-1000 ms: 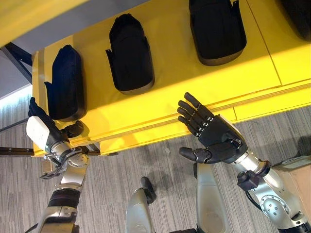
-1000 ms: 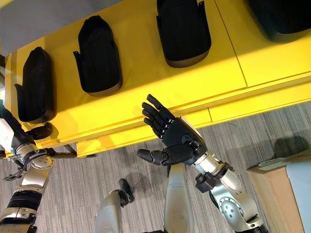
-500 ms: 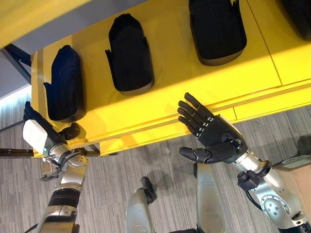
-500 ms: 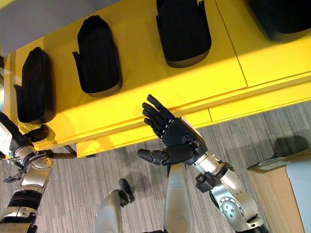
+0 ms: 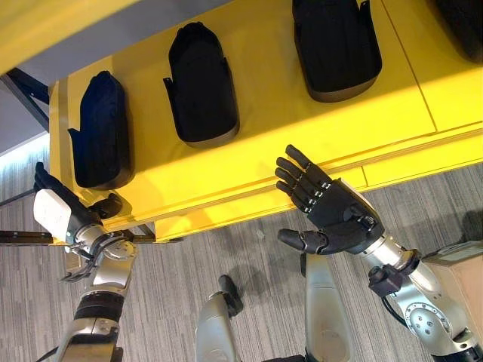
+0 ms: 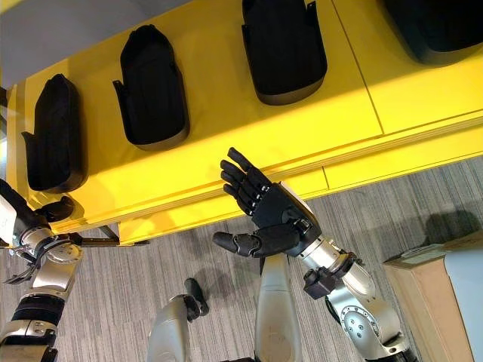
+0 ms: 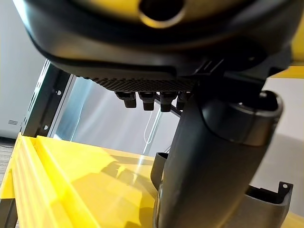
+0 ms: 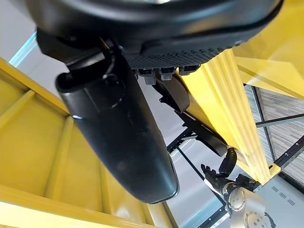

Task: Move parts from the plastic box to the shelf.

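Parts (image 5: 200, 87): black, smooth, rounded shells lying in a row on the shelf.
Shelf (image 5: 264, 154): flat, shiny yellow.
Right hand (image 5: 332, 215): empty, fingers straight, at the shelf's 6 o'clock edge.
Left hand (image 5: 56, 207): empty, fingers straight, at 8 o'clock.
Floor (image 5: 189, 256): grey striped carpet.

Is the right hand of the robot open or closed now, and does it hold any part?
Open and empty. The right hand shows straight, spread fingers and an outstretched thumb at the front edge of the yellow shelf, with nothing in its palm.
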Robot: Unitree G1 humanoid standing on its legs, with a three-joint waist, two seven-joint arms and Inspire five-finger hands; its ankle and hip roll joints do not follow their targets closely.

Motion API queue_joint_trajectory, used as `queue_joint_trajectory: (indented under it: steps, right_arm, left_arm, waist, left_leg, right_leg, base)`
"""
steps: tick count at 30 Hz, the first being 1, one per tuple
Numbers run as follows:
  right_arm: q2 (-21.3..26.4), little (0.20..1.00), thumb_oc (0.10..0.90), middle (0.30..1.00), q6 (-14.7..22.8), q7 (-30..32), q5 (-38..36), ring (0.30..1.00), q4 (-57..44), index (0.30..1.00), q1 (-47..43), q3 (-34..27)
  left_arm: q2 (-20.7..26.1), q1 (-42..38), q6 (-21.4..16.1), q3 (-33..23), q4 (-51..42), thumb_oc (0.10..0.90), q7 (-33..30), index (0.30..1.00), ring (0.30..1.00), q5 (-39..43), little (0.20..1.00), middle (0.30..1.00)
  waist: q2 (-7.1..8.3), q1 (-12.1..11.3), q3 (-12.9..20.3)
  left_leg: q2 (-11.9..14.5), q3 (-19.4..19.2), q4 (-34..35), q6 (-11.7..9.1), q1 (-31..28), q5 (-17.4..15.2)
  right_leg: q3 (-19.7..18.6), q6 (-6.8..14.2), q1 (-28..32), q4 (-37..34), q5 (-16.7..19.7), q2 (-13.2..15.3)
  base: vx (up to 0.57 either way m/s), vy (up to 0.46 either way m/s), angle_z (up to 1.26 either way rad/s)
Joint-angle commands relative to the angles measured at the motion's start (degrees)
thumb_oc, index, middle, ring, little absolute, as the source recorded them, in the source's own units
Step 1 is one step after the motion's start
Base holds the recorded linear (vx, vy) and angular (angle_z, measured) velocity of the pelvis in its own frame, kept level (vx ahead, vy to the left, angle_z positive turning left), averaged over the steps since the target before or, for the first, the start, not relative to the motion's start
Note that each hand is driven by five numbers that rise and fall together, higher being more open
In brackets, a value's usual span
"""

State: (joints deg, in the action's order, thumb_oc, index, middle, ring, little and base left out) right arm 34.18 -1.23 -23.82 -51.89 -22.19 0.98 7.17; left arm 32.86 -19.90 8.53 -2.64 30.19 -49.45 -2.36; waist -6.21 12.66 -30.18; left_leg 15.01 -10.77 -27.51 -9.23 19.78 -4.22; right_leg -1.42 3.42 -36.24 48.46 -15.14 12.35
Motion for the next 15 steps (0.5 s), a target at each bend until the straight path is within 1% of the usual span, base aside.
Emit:
queue_joint_trajectory:
  steps: [1,7,15]
  right_arm:
    - [-3.9,1.000,0.900,1.000,3.0,-3.0,-1.8,1.000,-5.6,1.000,-5.8,0.0]
    - [-3.7,1.000,0.900,1.000,2.5,-3.2,-1.8,1.000,-5.7,1.000,-6.0,-0.1]
    - [-3.7,1.000,0.900,1.000,1.8,-3.2,-1.8,1.000,-6.0,1.000,-6.1,-0.2]
  left_arm:
    - [11.0,-1.1,-2.5,-7.0,2.9,0.900,-4.9,1.000,1.000,-0.3,1.000,1.000]
    - [11.3,-2.9,-3.7,-6.8,4.4,0.900,-5.5,1.000,1.000,0.5,1.000,1.000]
    - [11.6,-4.5,-3.8,-6.7,5.0,0.900,-5.8,1.000,1.000,0.2,1.000,1.000]
  waist:
    - [3.24,1.8,3.7]
    - [3.15,2.3,3.8]
    - [3.15,2.7,3.9]
  left_leg:
    - [-3.3,-3.4,-6.0,6.0,1.3,-1.9]
    - [-3.2,-3.7,-6.1,6.0,1.2,-1.9]
    - [-3.2,-3.8,-5.9,5.9,0.9,-1.9]
  right_leg:
    - [2.1,-3.9,5.4,-1.6,-4.4,-2.6]
    - [1.8,-4.1,5.1,-1.4,-4.5,-2.7]
    - [1.7,-4.2,5.1,-1.3,-4.7,-2.7]
  base:
    - [0.00,0.000,0.00]
    - [0.00,0.005,-0.01]
    - [0.00,0.003,-0.02]
